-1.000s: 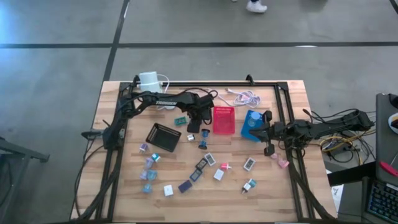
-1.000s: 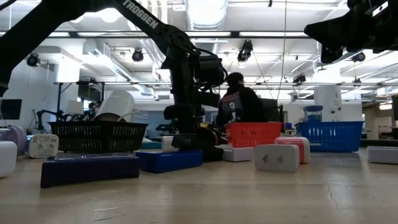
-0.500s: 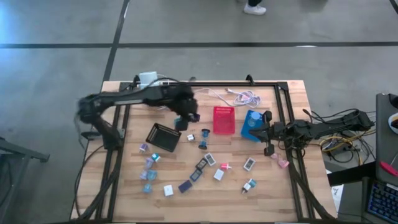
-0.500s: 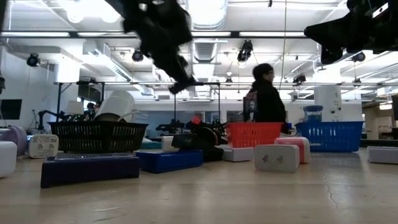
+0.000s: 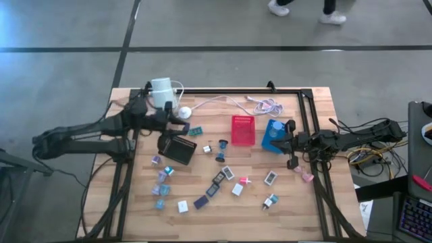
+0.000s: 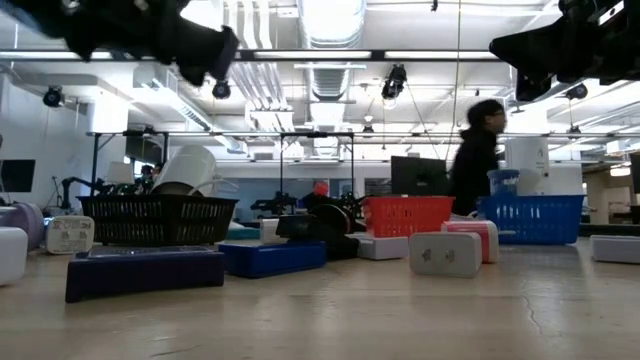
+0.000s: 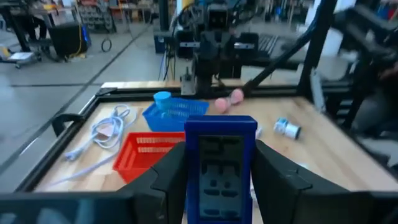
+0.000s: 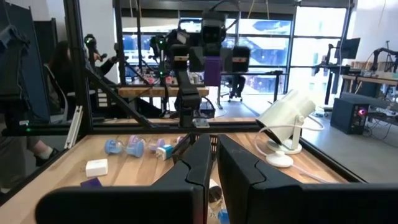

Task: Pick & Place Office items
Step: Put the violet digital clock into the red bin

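Note:
My left gripper [image 5: 181,127] hovers high over the black tray [image 5: 177,148], shut on a dark blue rectangular office item [image 7: 221,168]. It shows at the top of the low view [image 6: 190,45]. Several other small office items [image 5: 216,182] in white, teal, pink and purple lie flat on the table's near half. My right gripper [image 5: 289,140] waits beside the blue tray [image 5: 273,135], fingers shut on nothing [image 8: 213,155]. My left gripper pinches the blue item's two long side edges [image 7: 193,174] between its fingers [image 7: 171,177]. The item stands upright in the hold, its dark face toward the wrist camera. It is lifted clear of the table, as the right wrist view shows from afar [image 8: 211,70].
The red tray [image 5: 243,129] sits between the black and blue trays. A white cylinder [image 5: 162,89] with its puck and a white cable [image 5: 263,104] lies at the far edge. A black frame [image 5: 307,121] bounds the table. A person [image 6: 478,150] walks in the room behind.
My left gripper has risen from the table beside the red tray and swung toward the table's left, ending above the black tray with the blue item between its fingers. The person behind the table has walked on.

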